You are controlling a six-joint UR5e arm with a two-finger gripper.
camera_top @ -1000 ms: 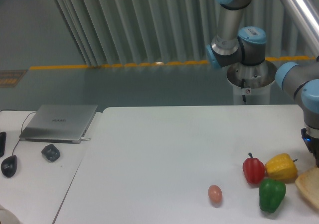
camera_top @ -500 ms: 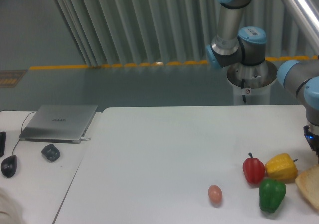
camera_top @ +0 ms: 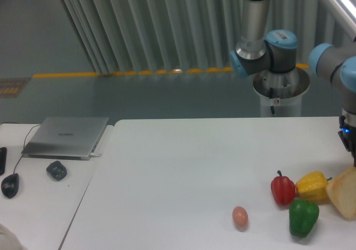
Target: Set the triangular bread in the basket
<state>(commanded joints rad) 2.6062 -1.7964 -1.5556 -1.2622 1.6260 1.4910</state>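
Plainly, the arm (camera_top: 339,72) filled the right side of the view, its wrist dropping out of sight at the right edge, above the table (camera_top: 194,166). The gripper itself lay almost wholly off the frame, so whether its jaws were open or closed on anything could not be told. No basket showed anywhere in view, which was the first worry: the carry path and the drop spot could not be judged from here.

A laptop (camera_top: 67,137) sat on the side desk at far left, well apart from the work and no likely obstacle.

The bread (camera_top: 343,193) sat at the right edge, tilted, its cream face toward the camera and partly cut off by the frame, directly below the wrist. It appeared raised on one side, as if gripped, but that was only a judgement. If the hold was on a thin corner, the wedge could pivot or slip free during travel.

The yellow pepper (camera_top: 312,186) touched or nearly touched the bread, so a swing leftward could knock it. The green pepper (camera_top: 303,217) and red pepper (camera_top: 283,189) crowded close and might roll in turn. The egg (camera_top: 240,215) lay apart, least at risk.
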